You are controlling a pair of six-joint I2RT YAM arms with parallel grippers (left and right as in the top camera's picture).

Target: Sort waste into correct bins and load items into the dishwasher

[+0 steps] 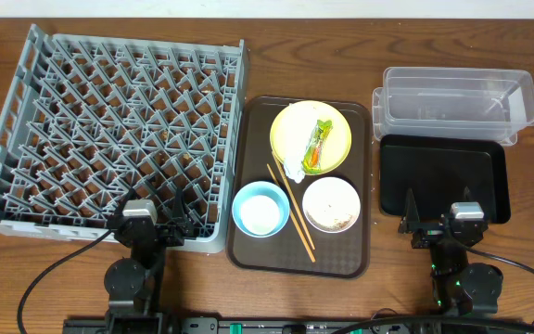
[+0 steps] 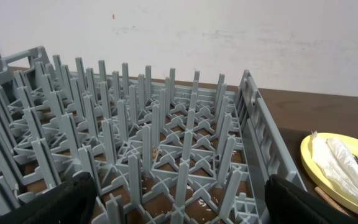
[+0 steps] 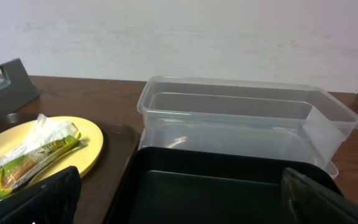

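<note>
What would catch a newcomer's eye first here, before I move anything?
The big grey rack fills the left of the table, no dishes in it yet. In the middle, a brown tray carries a yellow plate with a wrapper and napkin on it, plus a blue bowl, a white bowl and chopsticks. On the right sit a clear tub and a black tray.

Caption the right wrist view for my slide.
Open right gripper facing the black tray, clear tub behind it, yellow plate holding wrapper and napkin at left.
</note>
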